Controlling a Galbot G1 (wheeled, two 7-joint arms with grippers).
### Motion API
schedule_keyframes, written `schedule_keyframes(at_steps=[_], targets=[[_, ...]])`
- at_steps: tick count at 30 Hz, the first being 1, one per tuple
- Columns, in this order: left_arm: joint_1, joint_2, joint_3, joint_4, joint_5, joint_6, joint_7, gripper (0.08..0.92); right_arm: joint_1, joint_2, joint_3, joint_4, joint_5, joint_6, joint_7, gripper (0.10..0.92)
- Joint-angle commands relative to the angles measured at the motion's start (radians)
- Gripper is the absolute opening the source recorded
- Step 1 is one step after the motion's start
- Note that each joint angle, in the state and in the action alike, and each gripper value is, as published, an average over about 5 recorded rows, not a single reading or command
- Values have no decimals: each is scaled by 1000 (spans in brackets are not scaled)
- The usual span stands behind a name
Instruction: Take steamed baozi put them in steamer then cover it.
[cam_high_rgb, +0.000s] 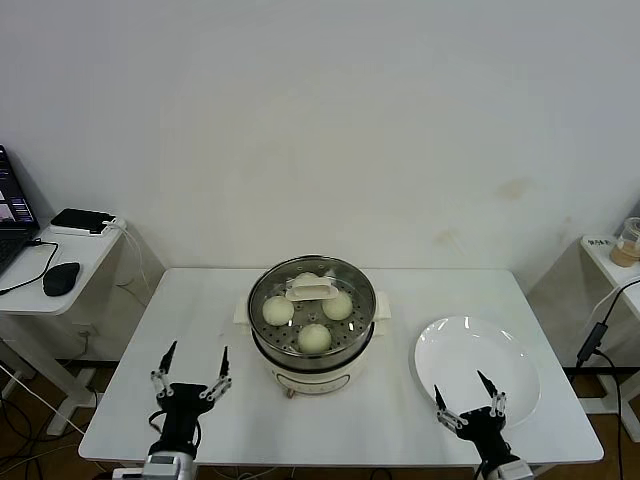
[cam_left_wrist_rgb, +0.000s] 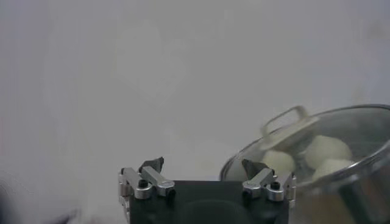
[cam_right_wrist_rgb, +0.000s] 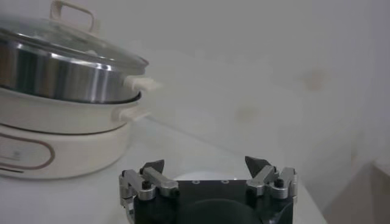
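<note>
The steamer (cam_high_rgb: 312, 352) stands mid-table on its cream base, shiny steel wall showing in the right wrist view (cam_right_wrist_rgb: 61, 79). The glass cover (cam_high_rgb: 355, 283) rests on it, cream handle (cam_high_rgb: 308, 291) up, also seen as cover (cam_left_wrist_rgb: 359, 122) and cover (cam_right_wrist_rgb: 73, 38). Several white baozi (cam_high_rgb: 278, 310) lie inside under the glass, baozi (cam_left_wrist_rgb: 328, 150) too. My left gripper (cam_high_rgb: 198, 349) (cam_left_wrist_rgb: 203, 164) stands open near the front edge, left of the steamer, holding nothing. My right gripper (cam_high_rgb: 468, 392) (cam_right_wrist_rgb: 205, 163) is open over the near side of the plate, also with nothing in it.
A bare white plate (cam_high_rgb: 470, 345) lies right of the steamer. A side table on the left carries a laptop, a mouse (cam_high_rgb: 60, 278) and a black box (cam_high_rgb: 82, 220). Another small table with a cup (cam_high_rgb: 628, 240) and a cable stands at the right.
</note>
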Motion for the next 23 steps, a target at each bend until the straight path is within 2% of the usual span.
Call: schedule_keyframes(at_steps=[1, 11, 23], targets=[[49, -14, -89, 18, -167, -23, 6, 823, -15, 1, -17, -3, 24, 5, 0, 823], [43, 3, -112, 10, -156, 2, 16, 823, -28, -5, -20, 11, 51, 5, -8, 823], [52, -3, -103, -6, -170, 59, 20, 823, -26, -28, -65, 32, 157, -1, 19, 823]])
